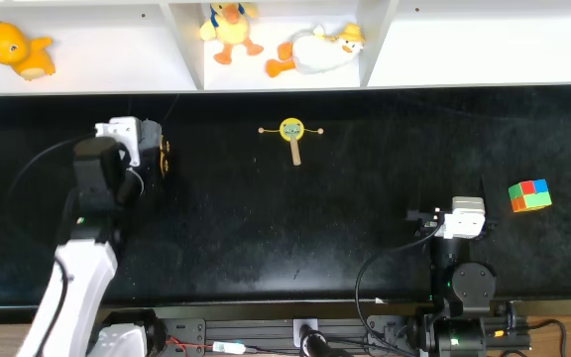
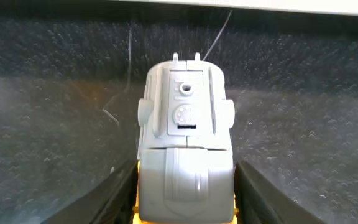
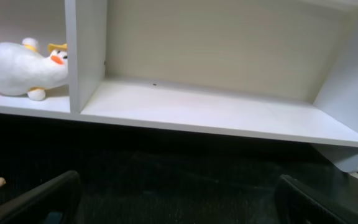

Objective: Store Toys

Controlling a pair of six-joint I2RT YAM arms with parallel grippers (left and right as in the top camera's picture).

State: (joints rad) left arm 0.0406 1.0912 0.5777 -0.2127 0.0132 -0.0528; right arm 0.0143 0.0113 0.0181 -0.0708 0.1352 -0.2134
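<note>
Grey moulded-plastic robot toy with yellow underparts [image 2: 185,112]: grasped in the left pincer [image 2: 185,202]. One dark finger is clenched on each flank of its lower body, over the black matted worktop [image 2: 303,137].

Orientation: the long axis runs straight out from between the fingers. The base is seated in the pincer and the rounded head end is farthest from it. The head points toward the white shelf unit [image 1: 107,50], which lies ahead of the pincer.

Right pincer [image 3: 179,202]: released, fingers wide apart, facing the shelf.

Recommendation (judgement): the step in hand appears to be carriage to a shelf compartment.
- Hold the clamp firm.
- Keep the axis level.
- Raise the toy above the shelf lip before advancing.
- Enter head-first, well apart from the orange plush duck [image 1: 18,50].
- Release only once the toy is seated.
</note>
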